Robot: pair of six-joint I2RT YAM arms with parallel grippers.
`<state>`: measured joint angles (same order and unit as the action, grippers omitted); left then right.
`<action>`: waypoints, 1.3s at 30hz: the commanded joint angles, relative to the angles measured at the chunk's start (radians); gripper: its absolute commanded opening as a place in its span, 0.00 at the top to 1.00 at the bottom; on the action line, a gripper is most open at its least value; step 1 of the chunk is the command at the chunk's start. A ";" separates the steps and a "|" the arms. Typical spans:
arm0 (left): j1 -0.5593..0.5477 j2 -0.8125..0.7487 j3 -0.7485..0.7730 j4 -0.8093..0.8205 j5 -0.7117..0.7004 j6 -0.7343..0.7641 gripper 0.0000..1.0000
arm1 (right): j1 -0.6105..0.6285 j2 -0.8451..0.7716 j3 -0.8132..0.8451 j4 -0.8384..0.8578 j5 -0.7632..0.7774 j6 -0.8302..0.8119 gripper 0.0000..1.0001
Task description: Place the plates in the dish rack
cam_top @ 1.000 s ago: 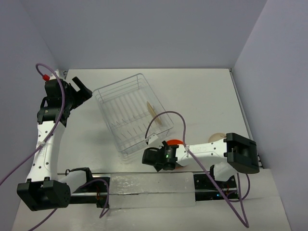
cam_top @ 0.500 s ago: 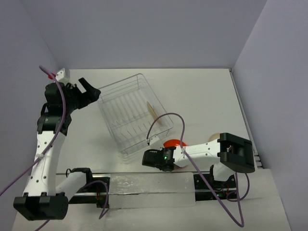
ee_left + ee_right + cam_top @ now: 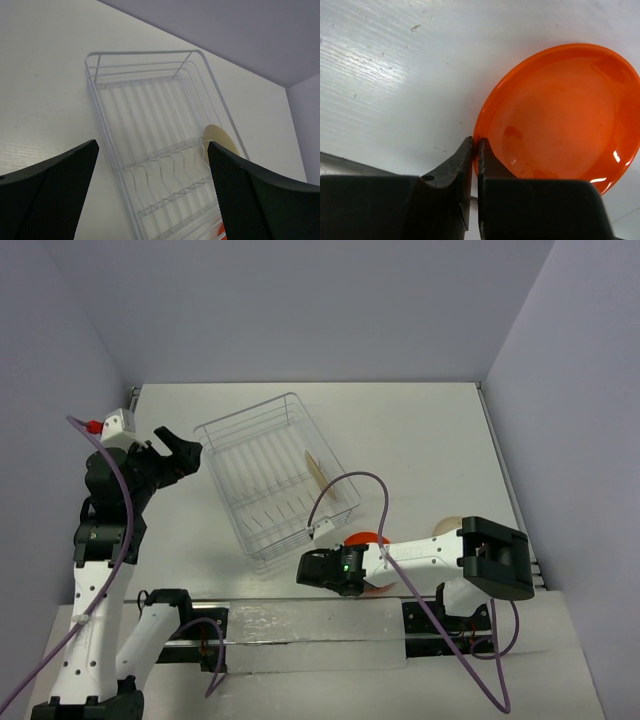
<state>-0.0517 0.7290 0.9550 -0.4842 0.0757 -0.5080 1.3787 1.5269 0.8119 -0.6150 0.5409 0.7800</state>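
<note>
While the orange plate (image 3: 560, 115) still rests on the table (image 3: 420, 440), just beside the near corner of the rack (image 3: 245, 411), the right gripper (image 3: 475, 150) has it by the rim. Its fingers are drawn almost together, with only the plate's thin edge between them.

The plate looks stiff and light, and an edge pinch should carry it. Its glaze is glossy, though, and probably slick, and a hold at a single point on the rim leaves it free to pivot or slide out if the arm swings sharply. The rim is the only place to take such a plate. A deeper bite over the lip would likely steady it for the turn onto its edge that the slot wires require. If it is ceramic, a drop onto the wire or the table could chip it.

One cream plate (image 3: 315, 468) stands upright in the rack against the right side. A second cream plate (image 3: 448, 526) lies on the table near the right arm's elbow, well apart from the rack. The left gripper (image 3: 180, 440) hovers at the rack's far left corner, its fingers spread wide and holding nothing.
</note>
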 commanded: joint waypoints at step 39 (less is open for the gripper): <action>-0.005 0.038 0.004 -0.002 -0.019 0.016 0.01 | -0.254 -0.500 0.615 0.097 -0.303 -0.543 1.00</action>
<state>-0.0517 0.7742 0.9493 -0.4915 0.0494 -0.5079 1.2573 0.9523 1.3593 -0.7276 0.5229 0.4327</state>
